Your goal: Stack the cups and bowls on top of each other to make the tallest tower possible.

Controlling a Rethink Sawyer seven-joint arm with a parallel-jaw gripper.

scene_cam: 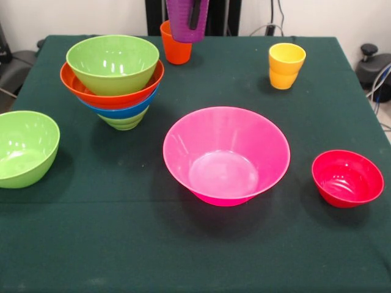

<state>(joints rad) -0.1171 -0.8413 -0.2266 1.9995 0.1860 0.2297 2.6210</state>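
Observation:
My gripper (194,17) hangs at the top edge of the front view, shut on the translucent purple cup (183,24), which it holds above the table over the orange cup (176,46). One black finger shows against the purple cup's wall. The tower (113,82) stands at the back left: a lime green bowl at the bottom, then a blue one, an orange one and a lime green bowl on top, all nested open side up. The yellow cup (286,65) stands upright at the back right.
A large pink bowl (226,155) sits in the middle of the dark green table (183,256). A small red bowl (347,178) is at the right. A loose lime green bowl (24,148) sits at the left edge.

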